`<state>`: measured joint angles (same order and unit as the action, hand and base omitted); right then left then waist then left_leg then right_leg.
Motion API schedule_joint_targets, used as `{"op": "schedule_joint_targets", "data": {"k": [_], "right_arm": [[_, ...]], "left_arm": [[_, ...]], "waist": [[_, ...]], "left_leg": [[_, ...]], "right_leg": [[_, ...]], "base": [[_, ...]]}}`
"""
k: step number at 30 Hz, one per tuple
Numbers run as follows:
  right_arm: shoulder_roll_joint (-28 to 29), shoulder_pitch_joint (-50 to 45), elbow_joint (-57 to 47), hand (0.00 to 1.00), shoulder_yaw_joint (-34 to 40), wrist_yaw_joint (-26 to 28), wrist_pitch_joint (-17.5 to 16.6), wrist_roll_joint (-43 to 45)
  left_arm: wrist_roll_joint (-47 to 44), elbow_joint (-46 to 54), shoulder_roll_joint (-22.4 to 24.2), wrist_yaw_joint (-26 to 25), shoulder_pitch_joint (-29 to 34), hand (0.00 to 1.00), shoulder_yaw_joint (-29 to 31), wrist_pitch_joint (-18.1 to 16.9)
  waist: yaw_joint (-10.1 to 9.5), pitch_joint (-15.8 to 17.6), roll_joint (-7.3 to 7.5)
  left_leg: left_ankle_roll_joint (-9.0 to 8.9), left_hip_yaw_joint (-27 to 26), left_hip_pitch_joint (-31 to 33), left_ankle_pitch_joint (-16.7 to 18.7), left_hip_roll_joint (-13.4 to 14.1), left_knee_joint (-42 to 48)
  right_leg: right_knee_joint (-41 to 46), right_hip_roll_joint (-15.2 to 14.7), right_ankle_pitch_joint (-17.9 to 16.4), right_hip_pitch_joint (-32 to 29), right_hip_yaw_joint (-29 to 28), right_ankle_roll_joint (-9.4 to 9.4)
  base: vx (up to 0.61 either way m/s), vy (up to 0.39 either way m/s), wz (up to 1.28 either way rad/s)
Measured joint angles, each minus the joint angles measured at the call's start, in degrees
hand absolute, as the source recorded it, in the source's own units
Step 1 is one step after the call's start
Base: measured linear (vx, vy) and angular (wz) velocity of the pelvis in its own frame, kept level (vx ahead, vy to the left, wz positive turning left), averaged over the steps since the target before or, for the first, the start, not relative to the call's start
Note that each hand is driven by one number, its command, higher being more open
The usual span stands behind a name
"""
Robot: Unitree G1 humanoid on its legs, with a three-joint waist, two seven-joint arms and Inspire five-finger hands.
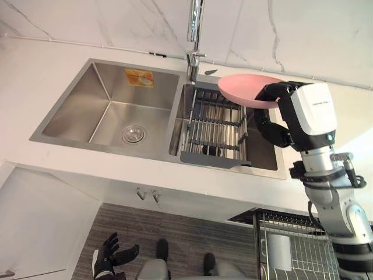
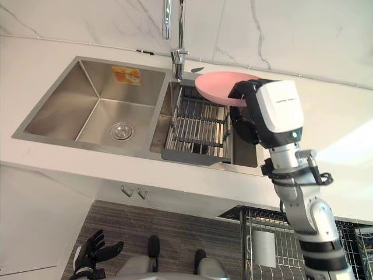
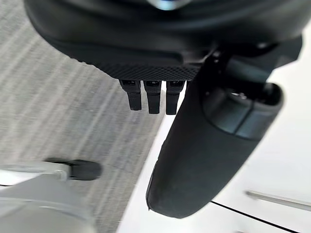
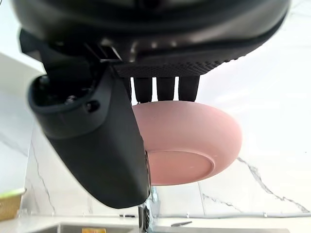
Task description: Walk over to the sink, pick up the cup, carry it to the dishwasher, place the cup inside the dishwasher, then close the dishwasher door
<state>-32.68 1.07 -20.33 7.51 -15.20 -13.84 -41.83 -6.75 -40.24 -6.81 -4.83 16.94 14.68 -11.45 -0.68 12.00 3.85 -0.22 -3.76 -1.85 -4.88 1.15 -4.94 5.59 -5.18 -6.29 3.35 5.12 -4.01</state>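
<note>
A pink bowl hangs above the right sink basin, over the grey dish rack, close to the faucet. My right hand is shut on the bowl's near rim. In the right wrist view the fingers lie over the bowl and the thumb presses beside it. No cup is in either hand. My left hand hangs low by the floor at the lower left, fingers spread and empty; its thumb shows in the left wrist view.
The steel left basin has a round drain. A white counter surrounds the sink, with a marble wall behind. At the lower right a wire dishwasher rack stands pulled out, holding a white cup-like item. Cabinet fronts sit below the counter.
</note>
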Motion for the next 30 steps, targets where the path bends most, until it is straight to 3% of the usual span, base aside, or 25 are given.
{"op": "schedule_joint_targets", "data": {"k": [4, 8, 10, 15, 17, 18, 19, 20, 22, 25, 26, 27, 29, 30], "right_arm": [[1.9, -3.4, -4.6, 0.30, 3.7, -0.4, -1.1, 1.5], [1.9, -3.1, -5.5, 0.30, 3.9, -1.0, -1.9, 2.3], [1.9, -2.2, -5.7, 0.30, 3.9, -1.0, -2.2, 2.3], [2.0, -2.2, -5.8, 0.30, 3.7, -1.0, -2.1, 2.3], [2.4, -1.3, -5.5, 0.30, 3.0, -1.0, -1.7, 1.8], [2.6, -1.2, -5.2, 0.30, 2.9, -1.0, -0.8, 1.0], [2.6, -1.2, -4.5, 0.30, 2.9, -1.0, -0.3, 0.9], [2.7, -1.3, -3.0, 0.30, 3.0, -1.0, 0.7, -0.4], [3.1, -1.8, -1.9, 0.30, 3.0, -1.0, 1.3, -1.3], [3.7, -3.6, -1.5, 0.30, 4.1, -1.0, 1.2, -2.9], [3.8, -4.6, -1.5, 0.30, 4.8, -1.0, 1.1, -3.3], [3.9, -5.1, -1.4, 0.30, 5.5, -1.0, 1.1, -3.5], [6.1, -9.7, -0.2, 0.30, 8.9, -0.9, 3.0, -3.5], [6.6, -10.6, 0.1, 0.30, 9.9, -0.9, 3.5, -3.5]], "left_arm": [[0.0, 3.9, -0.7, -0.1, -0.3, 0.90, 0.8, -0.2], [-0.1, 3.8, -0.3, -0.1, -0.8, 0.90, 0.8, -0.3], [-0.1, 3.6, 1.1, -0.2, -0.4, 0.90, 0.8, -0.3], [-0.7, 1.7, 1.8, -0.2, -0.3, 0.90, 0.8, -0.4], [-1.1, 0.6, 2.0, -0.3, 0.4, 0.90, 1.3, -0.4], [-1.2, -0.4, 2.3, -0.4, 0.2, 0.90, 2.2, -0.4], [-1.3, -0.7, 2.5, -0.7, 0.0, 0.90, 2.9, -0.4], [-1.8, -0.7, 2.6, -1.4, -0.3, 0.90, 4.1, -0.4], [-2.8, -0.8, 2.3, -1.7, -0.7, 0.90, 6.1, -0.8], [-2.9, -0.8, 1.1, -2.2, -1.0, 0.90, 7.8, -1.0], [-2.9, -0.9, 1.2, -2.3, -1.1, 0.90, 8.3, -1.1], [-2.8, -1.7, 1.8, -2.3, -1.6, 0.90, 8.6, -1.0], [-2.8, -3.4, 4.0, -2.3, -1.9, 0.90, 8.6, -1.1], [-2.8, -3.7, 4.4, -2.3, -1.9, 0.90, 8.6, -1.1]], "waist": [[1.24, -0.3, -0.25], [1.31, 0.0, -1.56], [1.46, -0.1, -2.78], [1.55, -0.2, -3.27], [1.35, -0.2, -3.27], [1.58, -0.2, -3.32], [1.77, -0.1, -3.43], [1.52, 0.3, -4.11], [1.68, 0.5, -4.53], [1.65, 0.3, -4.25], [1.56, -0.1, -3.98], [1.68, -0.1, -4.97], [2.20, -1.8, -7.49], [2.28, -2.2, -7.96]], "left_leg": [[-0.16, 1.8, 3.1, 1.0, -0.1, 3.8], [-0.78, 2.6, 7.6, 6.5, 0.4, 14.0], [-0.96, 2.6, 9.3, 9.2, 0.5, 17.9], [-0.34, 1.0, 10.4, 10.8, -0.1, 20.0], [0.64, -2.4, 10.4, 11.4, 0.4, 20.3], [1.31, -5.4, 10.4, 11.8, 0.7, 20.8], [1.82, -7.5, 10.3, 12.2, 1.2, 21.6], [2.73, -11.3, 9.8, 12.4, 2.7, 22.3], [2.93, -14.5, 8.3, 13.2, 3.8, 21.6], [2.32, -18.3, 6.8, 14.8, 4.6, 21.3], [1.45, -20.0, 6.9, 15.4, 4.5, 21.6], [0.68, -20.2, 7.2, 15.7, 5.1, 21.9], [-0.47, -19.8, 7.0, 15.1, 6.7, 21.1], [-0.69, -19.8, 6.8, 15.0, 6.9, 20.9]], "right_leg": [[0.0, -0.1, 0.2, -0.2, 1.6, 0.13], [1.9, 0.3, 0.1, -1.8, 0.4, 0.27], [3.5, 0.7, -0.2, -3.9, -2.3, 0.30], [4.2, 1.2, 1.6, -8.1, -10.2, -0.81], [3.7, 1.6, 3.1, -10.3, -14.8, -1.50], [3.3, 0.9, 3.1, -11.3, -14.9, -0.46], [3.5, -0.2, 3.4, -11.9, -12.3, 0.56], [5.6, -1.8, 2.9, -12.7, -7.4, 3.30], [14.8, -3.4, 0.8, -14.6, -0.8, 3.38], [20.9, -5.0, -4.5, -12.1, 6.5, 3.86], [15.3, -4.8, -6.0, -10.2, 7.3, 1.53], [13.4, -3.8, -4.9, -9.7, 7.0, 0.59], [6.4, -0.4, -1.0, -7.6, 5.4, 1.27], [5.4, 0.2, -0.4, -7.3, 4.7, 1.42]], "base": [[-0.03, -0.010, 0.22], [-0.07, 0.015, -0.12], [-0.08, 0.059, -0.53], [-0.04, 0.084, -0.81], [-0.02, 0.096, -1.43], [-0.04, 0.098, -1.12], [-0.09, 0.126, -1.43], [-0.10, 0.106, -1.19], [-0.07, 0.059, -0.91], [-0.01, -0.030, -0.76], [-0.01, -0.113, -0.81], [0.02, -0.109, -0.62], [0.09, -0.058, -0.55], [0.13, -0.057, -0.72]]}}
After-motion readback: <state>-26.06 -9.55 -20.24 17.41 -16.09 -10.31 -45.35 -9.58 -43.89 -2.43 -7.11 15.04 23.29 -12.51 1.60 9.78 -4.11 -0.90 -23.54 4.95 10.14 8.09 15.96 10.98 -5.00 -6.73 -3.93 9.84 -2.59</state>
